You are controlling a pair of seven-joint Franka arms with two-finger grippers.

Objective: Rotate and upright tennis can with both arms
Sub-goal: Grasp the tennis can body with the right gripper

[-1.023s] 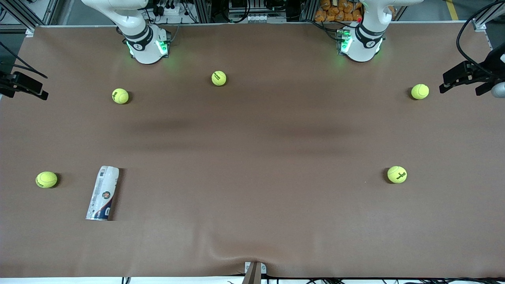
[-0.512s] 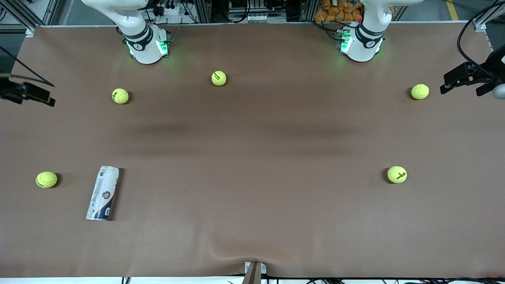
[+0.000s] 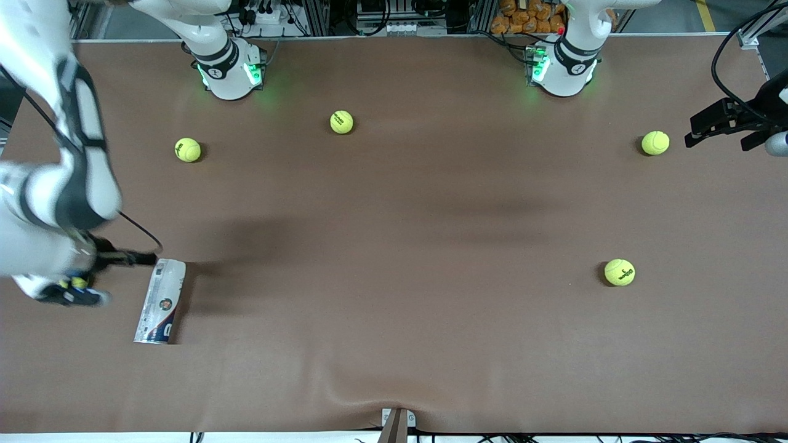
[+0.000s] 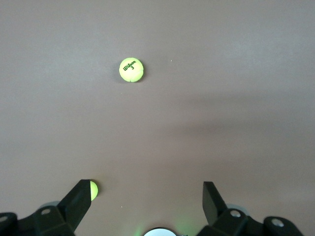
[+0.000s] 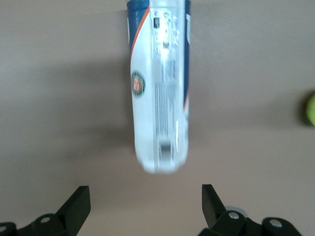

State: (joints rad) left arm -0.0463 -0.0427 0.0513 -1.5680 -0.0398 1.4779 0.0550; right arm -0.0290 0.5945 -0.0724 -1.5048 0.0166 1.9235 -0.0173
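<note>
The tennis can (image 3: 161, 301) lies on its side toward the right arm's end of the table, its navy band at the end nearer the front camera. My right gripper (image 3: 106, 278) hangs open just off the can's white end, touching nothing. In the right wrist view the can (image 5: 158, 88) stretches away from the open right gripper (image 5: 145, 204), and nothing lies between the fingers. My left gripper (image 3: 717, 126) waits open over the table edge at the left arm's end. The left wrist view shows the left gripper (image 4: 146, 201) holding nothing.
Several tennis balls lie loose: one (image 3: 187, 149) and another (image 3: 341, 122) near the right arm's base, one (image 3: 655, 143) beside the left gripper, one (image 3: 619, 272) nearer the front camera. A ball (image 5: 311, 109) sits beside the can.
The right arm has swung in from the table's end, bringing its gripper down beside the can's white end and covering the ball there. The left gripper has barely moved.
</note>
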